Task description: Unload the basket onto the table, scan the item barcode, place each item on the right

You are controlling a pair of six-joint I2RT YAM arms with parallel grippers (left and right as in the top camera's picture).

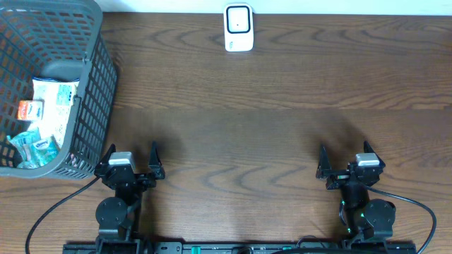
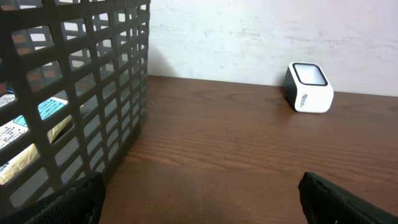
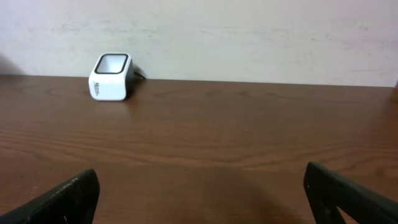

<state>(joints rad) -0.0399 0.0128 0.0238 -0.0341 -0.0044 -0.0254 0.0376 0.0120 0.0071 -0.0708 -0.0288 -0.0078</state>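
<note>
Well, nothing of the job could be counted as done at this point: no item had been lifted out, and none had been brought to the reader. The grey plastic lattice basket [image 1: 99,106] was seen at the far left of the dark brown wooden table [image 1: 247,127]. All the goods were found inside it: a white printed packet [image 1: 56,95], a small orange packet [image 1: 30,109] and some teal-blue sachets [image 1: 35,144] heaped toward its near side. The white box-shaped barcode scanner [image 1: 239,28], with its dark-framed window, was set at the far edge about mid-table, well apart from the basket.

The left gripper [image 1: 133,150] was parked at the near edge, its jaws spread fully wide, and nothing was held between them. The same was noted of the right gripper [image 1: 344,151]: near edge, right of centre, fully spread, empty.

As for positions, the items were found to the left of the left gripper and a little farther off, with the basket wall between. In the left wrist view the packets could be glimpsed through the mesh. The right gripper was well apart from them. The scanner was faced by both wrists across bare wood.

Everything was judged left to do: an item to be picked out, probably by the left arm, carried to the scanner, and its barcode turned to the window. Where any barcode was printed could not be made out.
</note>
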